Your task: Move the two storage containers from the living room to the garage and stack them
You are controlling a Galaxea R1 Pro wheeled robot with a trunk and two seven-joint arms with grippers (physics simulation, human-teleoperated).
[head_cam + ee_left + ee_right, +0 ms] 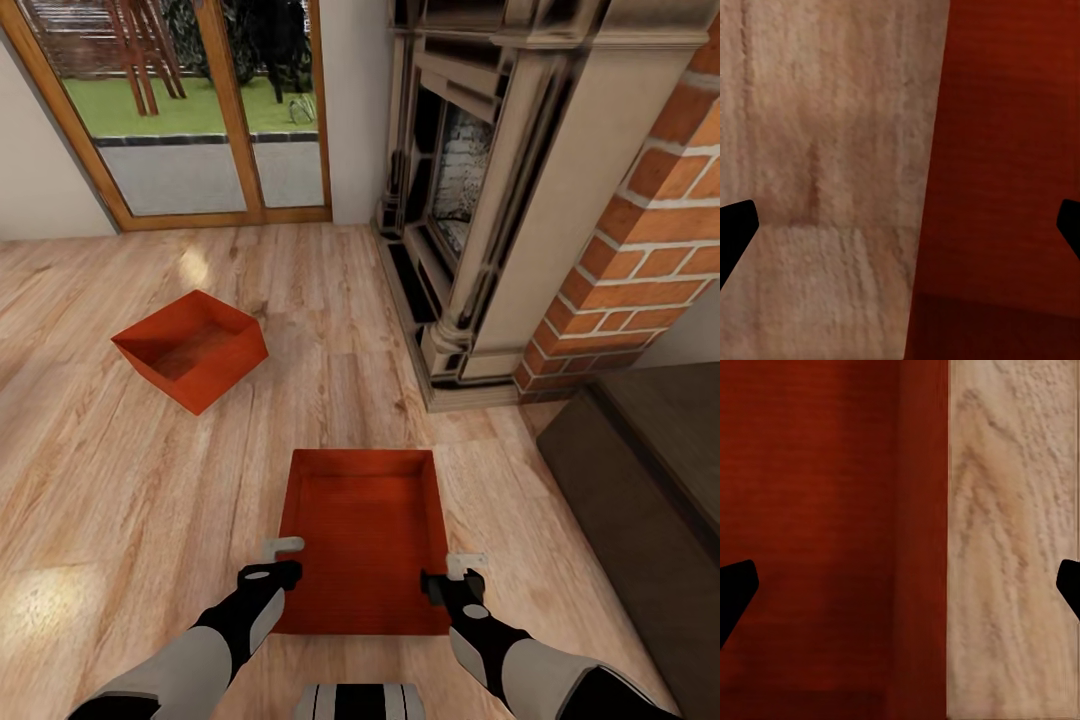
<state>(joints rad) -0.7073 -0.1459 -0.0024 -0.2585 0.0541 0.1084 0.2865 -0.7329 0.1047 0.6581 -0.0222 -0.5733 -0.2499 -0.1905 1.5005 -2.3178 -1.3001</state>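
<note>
You are at the pickup: both jaws are spread, left gripper [283,560] and right gripper [452,572] straddling the near container's [365,540] side walls on the living-room floor [130,520]. Next, lower and pinch each wall.

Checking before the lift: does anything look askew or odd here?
Only slightly: the far container sits turned at an angle to the floor planks, while the near container lies square between the left gripper and right gripper. Nothing spilled or damaged.
</note>
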